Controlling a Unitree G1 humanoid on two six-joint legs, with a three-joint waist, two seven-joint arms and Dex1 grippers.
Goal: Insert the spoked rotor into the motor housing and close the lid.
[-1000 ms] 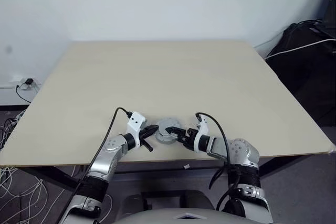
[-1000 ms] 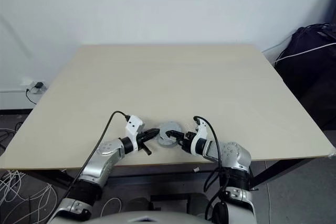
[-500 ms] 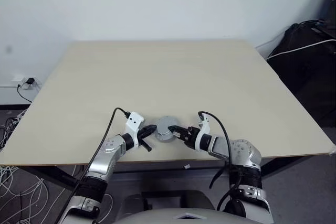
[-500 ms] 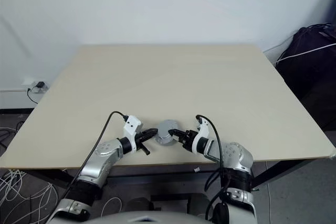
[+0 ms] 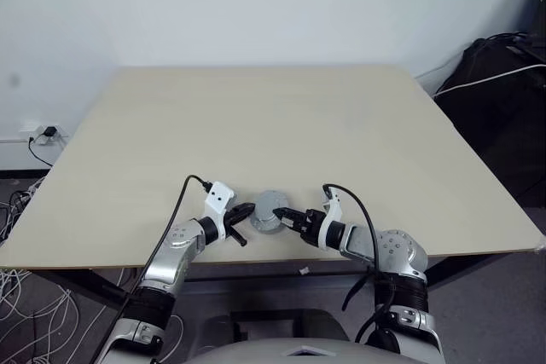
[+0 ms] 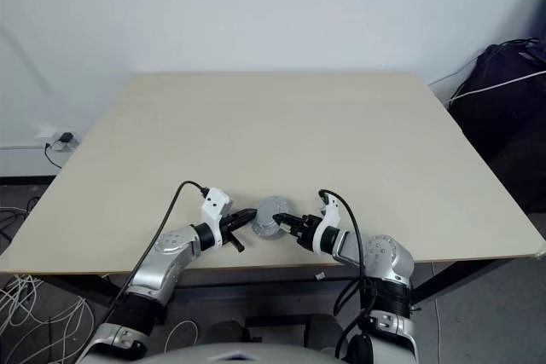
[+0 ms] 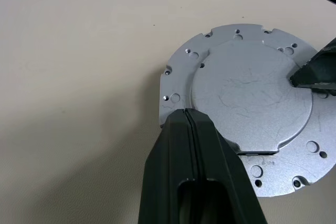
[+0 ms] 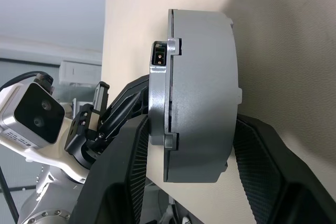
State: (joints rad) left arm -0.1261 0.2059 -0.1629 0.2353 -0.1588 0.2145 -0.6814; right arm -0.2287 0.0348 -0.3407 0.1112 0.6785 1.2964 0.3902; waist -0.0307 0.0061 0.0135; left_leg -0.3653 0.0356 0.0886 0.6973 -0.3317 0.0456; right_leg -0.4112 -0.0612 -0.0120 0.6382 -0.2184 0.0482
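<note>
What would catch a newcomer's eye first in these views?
The round grey metal motor assembly near the front edge of the pale table, with both arms closing in on it. The left gripper, shut, touches its flanged rim from the left. The right gripper straddles it from the right, one finger on each side.

Lid (image 5: 270, 210) on motor housing near table's front edge, left pincer (image 5: 245, 210) left, right pincer (image 5: 285, 216) right
</note>
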